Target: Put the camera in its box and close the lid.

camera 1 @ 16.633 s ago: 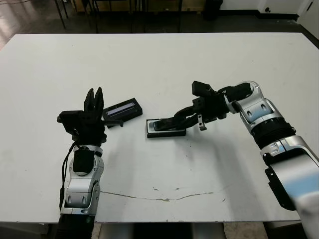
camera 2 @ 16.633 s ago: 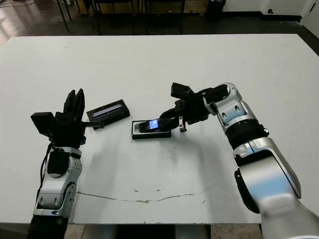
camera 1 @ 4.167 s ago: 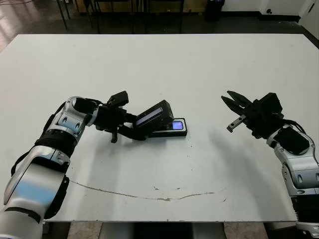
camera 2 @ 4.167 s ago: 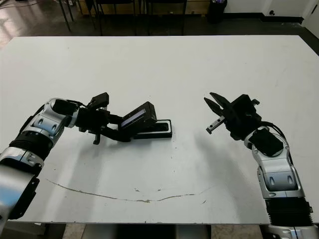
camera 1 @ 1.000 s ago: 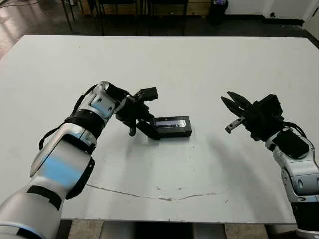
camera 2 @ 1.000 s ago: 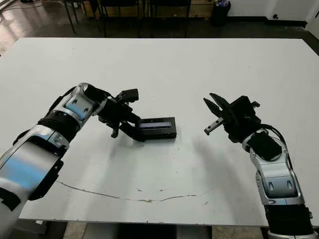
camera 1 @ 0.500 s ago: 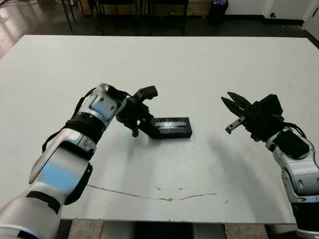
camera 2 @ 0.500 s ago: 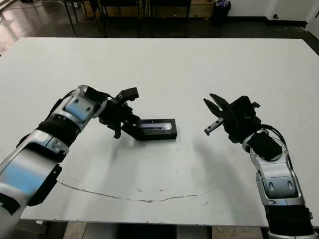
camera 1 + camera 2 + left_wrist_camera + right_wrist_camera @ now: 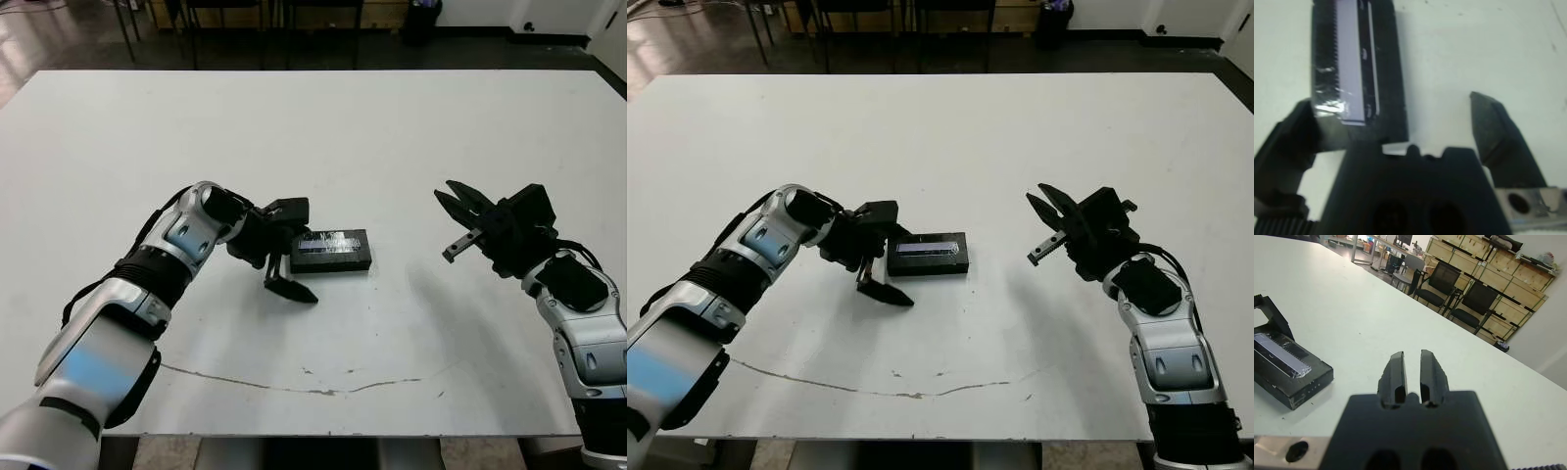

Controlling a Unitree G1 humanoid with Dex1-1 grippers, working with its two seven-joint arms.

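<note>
The lid (image 9: 330,245) is sitting flat on top of the box (image 9: 331,262), closed, with its pale glossy strip facing up. The pair is lying near the middle of the white surface (image 9: 323,127), long side running left to right. The camera is not showing anywhere; the lid is covering the box fully.

The left claw (image 9: 291,250) is sitting right at the box's left end. One finger is resting against or just beside the upper left corner of the lid, and the other is angling down onto the surface in front of the box, tip pointing right. The fingers are spread wide apart and gripping nothing. In the left wrist view the lid (image 9: 1354,63) is lying between the body of the claw and one finger, with the other finger well off to the side over bare surface.

The right claw (image 9: 458,220) is hovering well to the right of the box, above the surface, pointing left toward it. From the head views its fingers are looking parted and empty; in the right wrist view the fingers (image 9: 1397,374) are standing close together with only a narrow slot between them, holding nothing. That same view is showing the closed box (image 9: 1288,369) off to one side.

A thin dark crack line (image 9: 323,390) is running across the near part of the surface.
</note>
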